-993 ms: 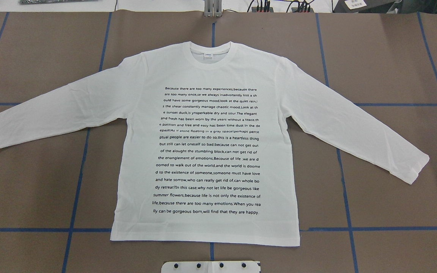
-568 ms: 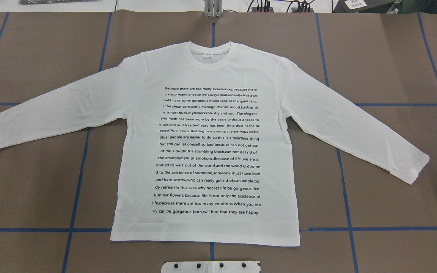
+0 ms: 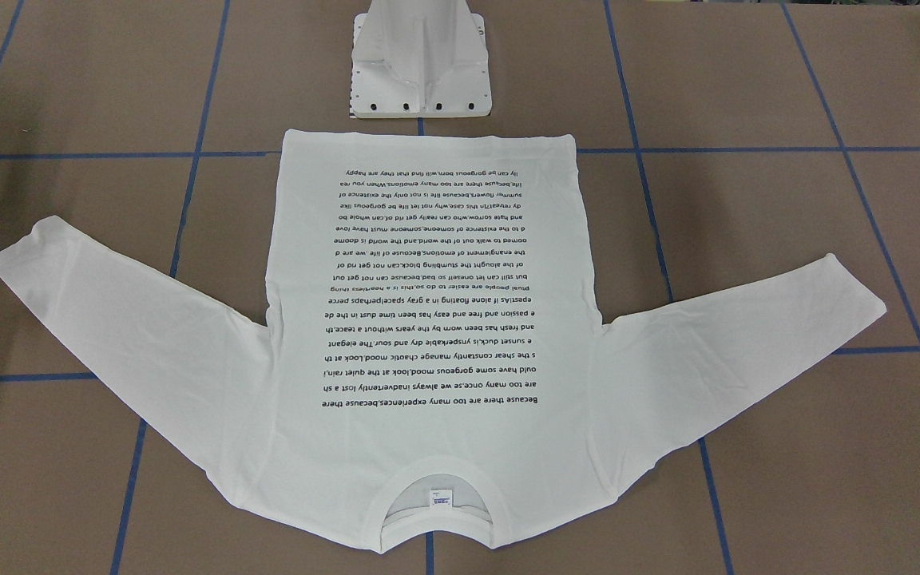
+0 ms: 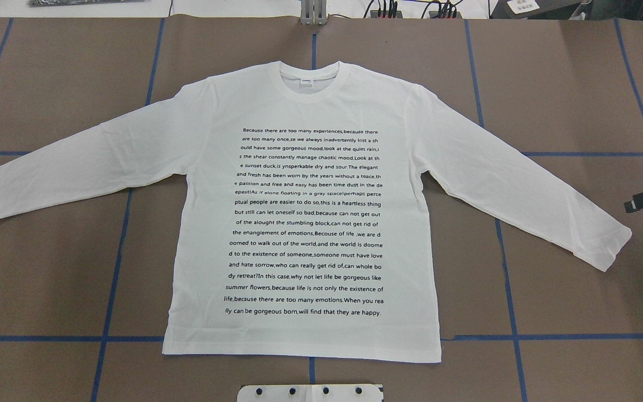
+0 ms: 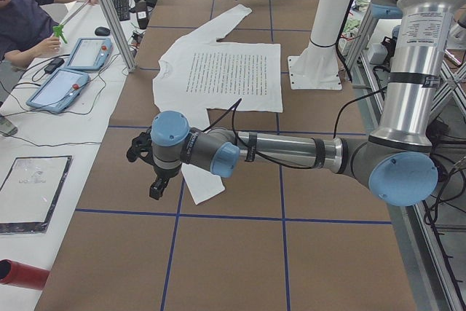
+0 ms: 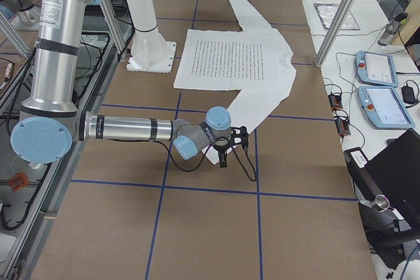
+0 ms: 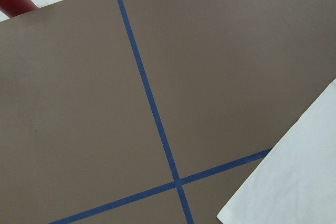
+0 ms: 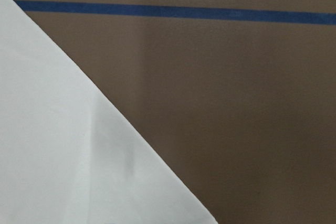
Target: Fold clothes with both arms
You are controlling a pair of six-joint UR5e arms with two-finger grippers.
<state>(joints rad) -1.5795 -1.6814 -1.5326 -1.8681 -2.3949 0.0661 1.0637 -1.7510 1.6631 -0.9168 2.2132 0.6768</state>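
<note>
White long-sleeved T-shirt (image 4: 299,111) is lying flat, print up, mid-surface (image 4: 48,279), collar at 12 o'clock, hem at 6. Left sleeve (image 4: 76,162) runs out toward 8 o'clock. The left end effector (image 5: 155,191) hangs just off that cuff, but only the side view catches it, so I can't tell if its fingers are spread or pressed together. White pedestal base (image 4: 310,392) sits just past the hem at 6. Right sleeve (image 4: 522,190) goes toward 4 o'clock. The right end effector (image 4: 634,205) is at 3 o'clock, right by that cuff. Can't tell if it touches the cloth, and it's too dark to make out the finger gap either.
</note>
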